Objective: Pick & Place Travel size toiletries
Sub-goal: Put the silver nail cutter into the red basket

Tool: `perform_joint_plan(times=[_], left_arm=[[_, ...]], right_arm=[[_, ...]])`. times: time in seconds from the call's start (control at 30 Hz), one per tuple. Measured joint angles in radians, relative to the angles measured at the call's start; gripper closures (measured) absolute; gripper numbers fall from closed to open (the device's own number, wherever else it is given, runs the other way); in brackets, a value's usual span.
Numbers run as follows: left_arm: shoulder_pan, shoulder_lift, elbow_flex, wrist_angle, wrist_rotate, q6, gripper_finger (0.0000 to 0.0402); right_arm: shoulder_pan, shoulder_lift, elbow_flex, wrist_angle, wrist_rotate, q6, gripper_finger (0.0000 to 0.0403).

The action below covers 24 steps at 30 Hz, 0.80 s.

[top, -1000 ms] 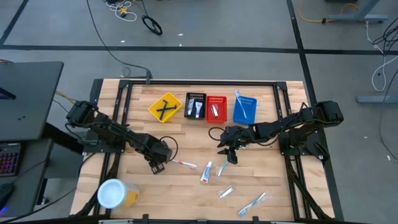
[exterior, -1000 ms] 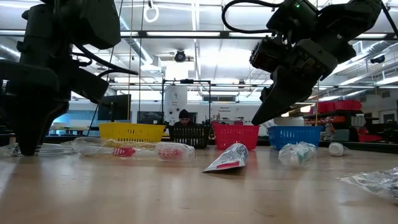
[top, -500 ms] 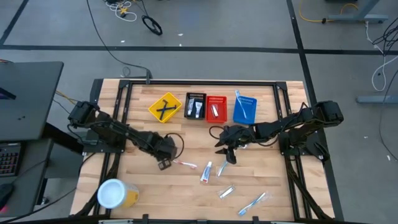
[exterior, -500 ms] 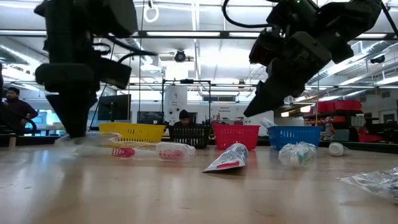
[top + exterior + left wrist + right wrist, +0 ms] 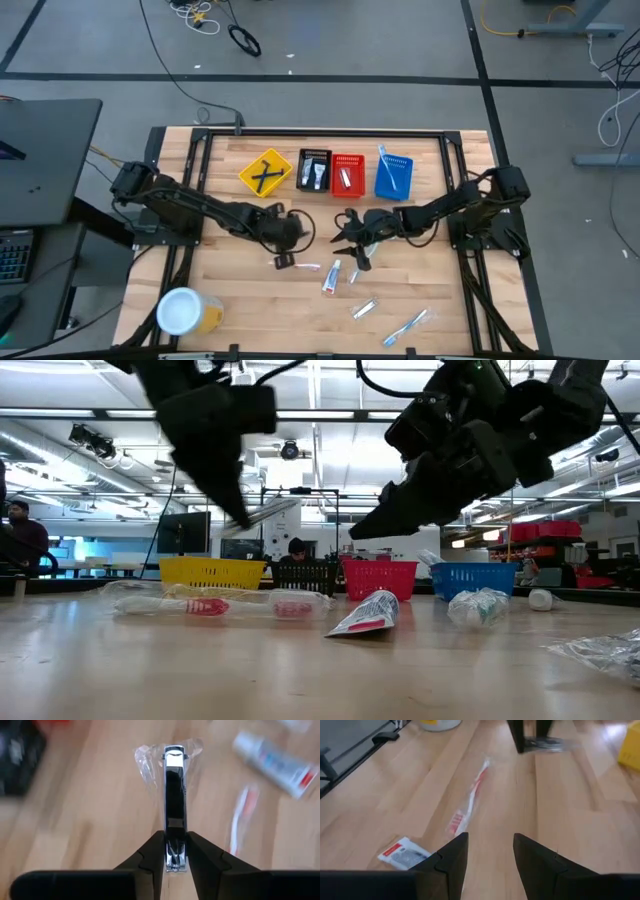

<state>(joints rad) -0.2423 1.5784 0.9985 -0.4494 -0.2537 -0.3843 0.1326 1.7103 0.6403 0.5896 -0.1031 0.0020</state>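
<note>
My left gripper [image 5: 283, 257] is shut on a slim dark and silver item in a clear wrapper [image 5: 175, 780] and holds it above the table's middle; it also shows raised in the low view [image 5: 272, 512]. My right gripper [image 5: 350, 250] hangs open and empty just right of it, above a red-and-white toothbrush [image 5: 468, 800] and a small white tube [image 5: 402, 854] that lie flat on the table. A silvery packet [image 5: 363, 309] and a blue-white toothbrush [image 5: 408, 325] lie nearer the front edge. My left gripper pinches the near end of the slim item [image 5: 175, 857] between its two fingers. The item runs straight out ahead, along the fingers. Its clear wrapper [image 5: 147, 762] sticks out around the far end. The item is lifted clear of the table.
Four small baskets stand in a row at the far edge: yellow [image 5: 265, 173], black [image 5: 314, 170], red [image 5: 347, 173] and blue [image 5: 393, 173], each with items inside. A white-lidded yellow jar [image 5: 185, 310] stands at the front left. Bare wood lies between the baskets and the arms.
My left gripper has risen from the table and gone toward the right edge, carrying the wrapped item, which is now lifted clear. My right gripper has shifted a little toward the left edge and stays open.
</note>
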Motion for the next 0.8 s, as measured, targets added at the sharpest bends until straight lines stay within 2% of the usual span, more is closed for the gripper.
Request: perform_joint_plan(times=[0.13,0.3,0.5,0.8], left_arm=[[0.009,0.0,0.0,0.126,0.009,0.111,0.0324],[0.01,0.0,0.0,0.202,0.01,0.189,0.0321],[0.011,-0.001,0.0,0.239,0.0,0.209,0.0322],[0.02,-0.001,0.0,0.286,-0.042,0.208,0.0319]], right_arm=[[-0.01,0.033,0.0,0.081,0.026,-0.003,0.0235],[-0.026,0.033,0.0,0.169,0.079,-0.003,0.0235],[-0.034,0.033,0.001,0.31,0.016,-0.003,0.0235],[-0.034,0.033,0.005,0.35,-0.002,-0.003,0.0235]])
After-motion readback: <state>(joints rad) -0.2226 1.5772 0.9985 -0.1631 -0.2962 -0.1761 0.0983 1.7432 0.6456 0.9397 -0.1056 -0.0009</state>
